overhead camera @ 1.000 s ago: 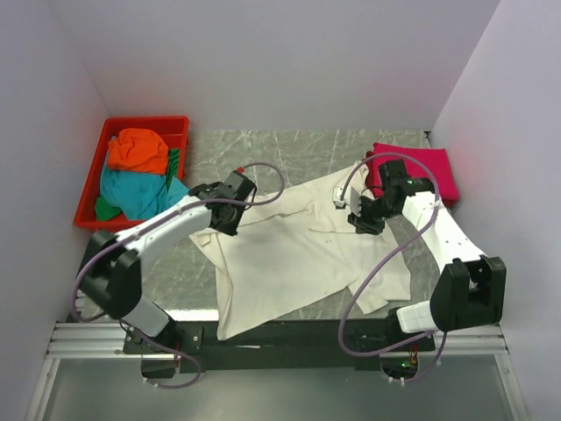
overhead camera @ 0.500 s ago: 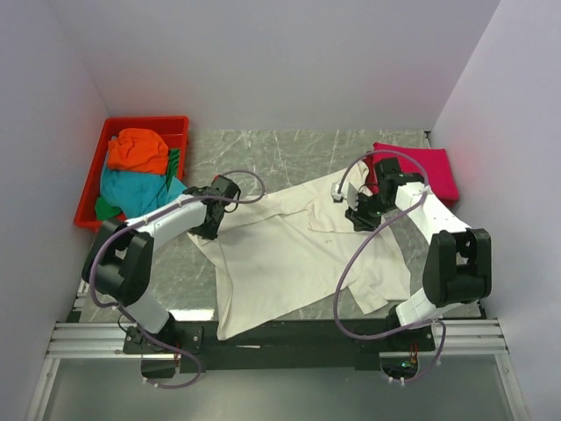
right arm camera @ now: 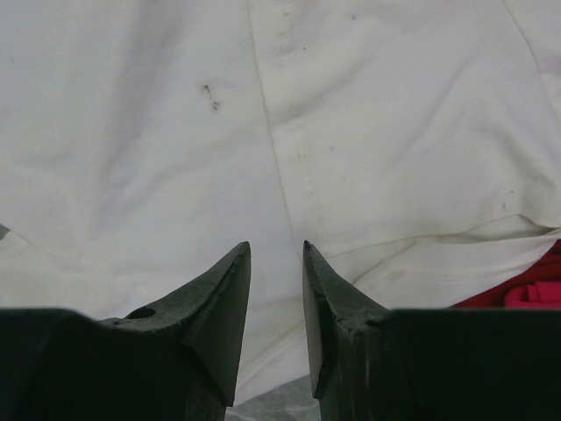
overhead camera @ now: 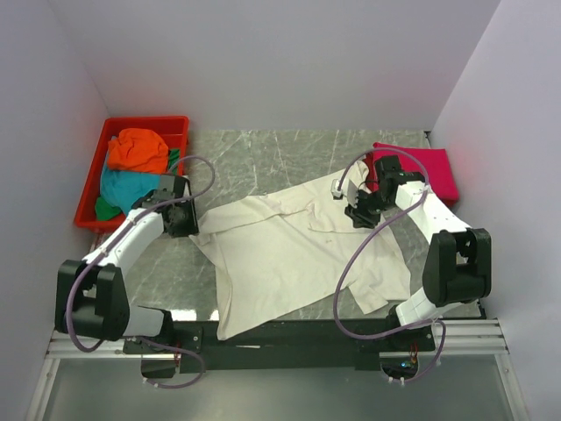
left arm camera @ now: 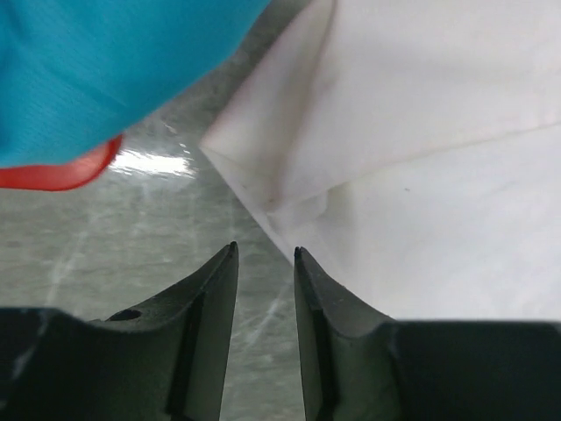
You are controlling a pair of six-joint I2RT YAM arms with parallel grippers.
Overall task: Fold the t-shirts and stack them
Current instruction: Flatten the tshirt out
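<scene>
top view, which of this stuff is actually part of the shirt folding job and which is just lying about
Part of the job:
cream-white t-shirt, spread on the table
magenta-pink t-shirt, far right
orange t-shirt and teal t-shirt, in the tray

Just there:
red tray
marble table

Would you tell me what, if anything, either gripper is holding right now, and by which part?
Nothing is held. The left gripper is empty over the table, beside the white shirt; the right gripper is empty above that shirt.
</scene>
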